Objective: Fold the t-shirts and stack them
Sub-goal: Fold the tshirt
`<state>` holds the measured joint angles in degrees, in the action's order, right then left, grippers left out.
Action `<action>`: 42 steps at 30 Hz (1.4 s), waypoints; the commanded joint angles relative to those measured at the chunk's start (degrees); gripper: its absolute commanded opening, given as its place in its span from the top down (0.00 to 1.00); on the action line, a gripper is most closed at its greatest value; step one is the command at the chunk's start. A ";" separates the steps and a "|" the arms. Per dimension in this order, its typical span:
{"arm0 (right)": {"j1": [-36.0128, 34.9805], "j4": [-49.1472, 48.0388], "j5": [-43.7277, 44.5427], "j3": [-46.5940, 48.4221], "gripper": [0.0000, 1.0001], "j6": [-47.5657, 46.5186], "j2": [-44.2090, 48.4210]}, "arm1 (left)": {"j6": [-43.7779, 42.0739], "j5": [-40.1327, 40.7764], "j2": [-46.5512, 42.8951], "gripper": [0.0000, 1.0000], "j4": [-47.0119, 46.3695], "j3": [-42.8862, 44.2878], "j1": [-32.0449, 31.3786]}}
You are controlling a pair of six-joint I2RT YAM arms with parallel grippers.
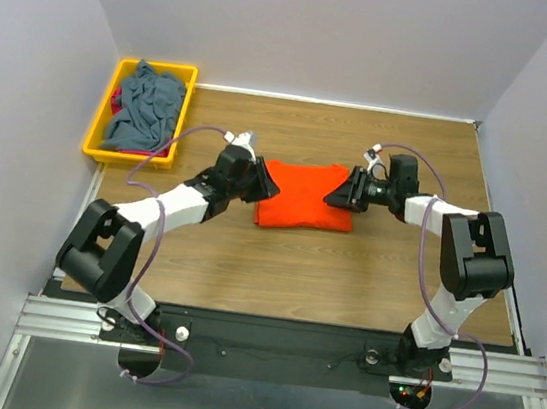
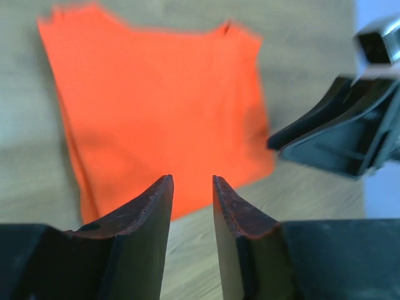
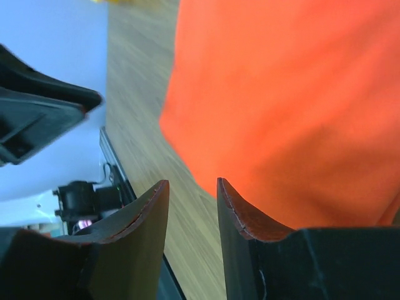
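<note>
**Wood-grain table, one orange shirt folded between two arms**

Pale walls closed in the wooden table (image 1: pixel 345 274) on three sides; we saw the orange t-shirt (image 1: pixel 302 200) lying flat near the middle of the board, folded into a rough rectangle with its wider edge toward the near side. At the far left corner stood a yellow bin (image 1: pixel 123 157); inside it lay the grey-blue t-shirt (image 1: pixel 147 107), crumpled, with a sliver of red cloth (image 1: pixel 116 100) showing at the bin's left side beneath it.

We found the left gripper (image 1: pixel 261 185) at the orange shirt's left edge and the right gripper (image 1: pixel 340 195) at its right edge, the two facing each other across the cloth. From the left wrist we looked between dark fingers (image 2: pixel 153 206) set a little apart; nothing lay between them, and the orange cloth spread out beyond their tips. From the right wrist the fingers (image 3: pixel 240 212) likewise stood parted by a narrow gap with nothing clamped; bare wood and the shirt's edge showed beyond them. Whether either set of tips touched the cloth, we could not tell.
</note>
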<state>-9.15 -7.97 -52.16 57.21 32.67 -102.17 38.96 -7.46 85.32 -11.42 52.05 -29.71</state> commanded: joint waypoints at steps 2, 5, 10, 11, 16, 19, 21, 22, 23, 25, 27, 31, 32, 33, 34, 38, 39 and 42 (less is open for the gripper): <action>-0.08 -1.61 -1.98 -4.21 0.61 -4.10 -2.41 | 3.84 -1.59 4.59 0.67 -1.06 -5.99 -0.43; 0.70 -1.70 -0.15 -6.67 0.63 -5.33 -5.31 | 4.02 -1.50 7.66 0.69 -1.59 -7.05 -0.26; 4.57 -2.58 2.40 -9.57 0.64 -4.63 -8.48 | 5.59 -4.04 12.58 0.73 -1.15 -8.54 4.38; 5.10 -2.58 2.76 -9.92 0.64 -4.63 -8.57 | 6.04 -4.14 12.68 0.74 -1.24 -9.07 4.92; 6.07 -2.49 2.07 -9.66 0.65 -3.49 -6.38 | 5.34 -3.35 9.96 0.77 0.34 -9.78 6.16; 6.07 -2.14 1.10 -8.26 0.64 -2.43 -3.05 | 4.37 -2.30 7.15 0.77 1.92 -8.55 6.16; 5.98 -1.96 0.48 -7.38 0.64 -1.47 -1.29 | 3.24 -1.42 5.57 0.70 2.98 -7.67 6.07; 6.07 -1.79 0.39 -6.25 0.64 -1.20 0.20 | 2.79 -0.98 3.99 0.66 4.11 -6.45 5.98; 6.07 -1.70 0.31 -5.28 0.64 -0.85 0.74 | 2.44 -0.89 3.20 0.61 4.47 -5.83 5.81; 6.07 -1.70 -0.13 -2.03 0.63 -0.06 1.36 | 1.65 0.07 1.27 0.45 5.09 -3.99 4.41; 5.98 -1.61 0.22 2.09 0.63 0.47 0.14 | 1.30 1.30 0.99 0.32 5.44 -2.23 3.09; 5.98 -1.70 0.92 8.34 0.63 1.44 -3.64 | 1.21 3.07 3.97 0.21 6.85 0.24 0.37; 6.07 -1.70 1.18 11.58 0.63 1.52 -5.56 | 1.03 3.07 5.02 0.21 7.20 0.76 0.01; 6.07 -1.70 1.79 13.00 0.63 1.35 -6.80 | 0.77 2.98 5.90 0.22 7.72 1.20 -0.86; 5.98 -1.70 1.80 14.49 0.63 1.35 -8.03 | 0.59 3.33 7.39 0.22 7.90 2.08 -1.39; 5.98 -1.70 1.71 21.27 0.63 1.35 -14.71 | -0.29 4.91 10.56 0.37 8.52 3.93 -2.98; 6.16 -1.70 2.41 23.02 0.63 1.44 -17.07 | -0.29 4.83 11.27 0.43 8.95 4.37 -2.98; 6.51 -1.70 3.29 25.05 0.63 1.61 -22.08 | -0.38 5.00 15.12 0.52 10.36 5.95 -2.98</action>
<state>-3.38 -9.08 -50.26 78.98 33.80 -119.35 39.77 -4.23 98.10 -3.49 54.76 -32.73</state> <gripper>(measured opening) 0.371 0.522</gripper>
